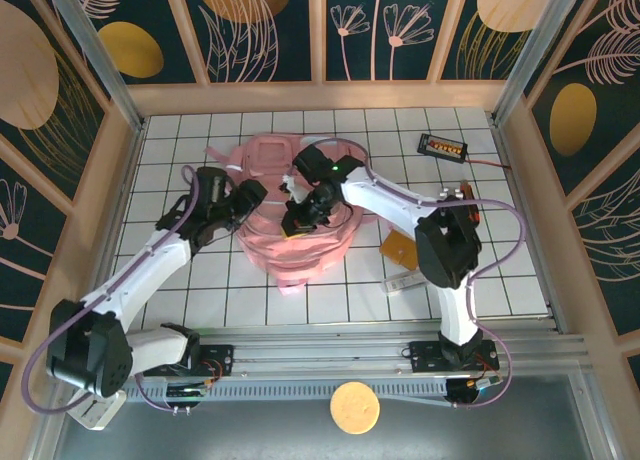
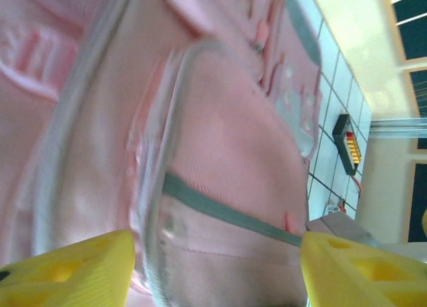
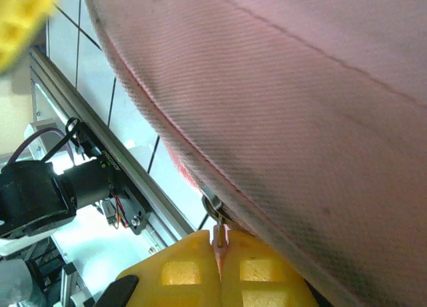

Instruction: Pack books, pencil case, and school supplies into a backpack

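Lying on the table (image 1: 250,302), the backpack (image 1: 268,158) has both arms over it: right claw (image 3: 220,245) pinched tight on its zipper pull (image 3: 213,208), left claw (image 2: 217,270) spread wide above the fabric.

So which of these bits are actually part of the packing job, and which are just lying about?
Part of the job: pink backpack, its zip pull pinched in the right gripper, orange-brown square book, whitish-grey block.
Just lying about: black gadget with orange digits, round yellow disc in front of the arms' rail.
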Action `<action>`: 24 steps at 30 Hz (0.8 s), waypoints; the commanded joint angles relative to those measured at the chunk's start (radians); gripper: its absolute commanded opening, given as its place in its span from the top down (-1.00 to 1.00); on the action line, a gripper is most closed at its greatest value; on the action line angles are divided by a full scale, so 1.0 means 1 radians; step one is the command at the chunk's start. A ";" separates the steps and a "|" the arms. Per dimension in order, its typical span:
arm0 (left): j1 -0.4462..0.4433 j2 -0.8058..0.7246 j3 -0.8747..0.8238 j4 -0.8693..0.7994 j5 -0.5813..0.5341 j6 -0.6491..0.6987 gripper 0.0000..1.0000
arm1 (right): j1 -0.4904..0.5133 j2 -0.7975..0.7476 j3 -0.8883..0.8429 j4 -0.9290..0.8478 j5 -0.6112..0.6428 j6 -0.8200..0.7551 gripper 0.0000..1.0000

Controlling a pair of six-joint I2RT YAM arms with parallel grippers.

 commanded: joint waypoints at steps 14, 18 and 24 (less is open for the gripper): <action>0.113 0.198 0.029 0.180 0.325 0.064 0.18 | -0.056 -0.180 -0.160 -0.009 -0.013 -0.021 1.00; 0.106 0.222 -0.006 0.220 0.338 0.063 0.28 | -0.046 -0.171 -0.149 -0.011 -0.013 -0.015 1.00; 0.085 0.296 -0.021 0.304 0.358 0.046 0.31 | -0.038 -0.162 -0.140 -0.027 -0.012 -0.019 1.00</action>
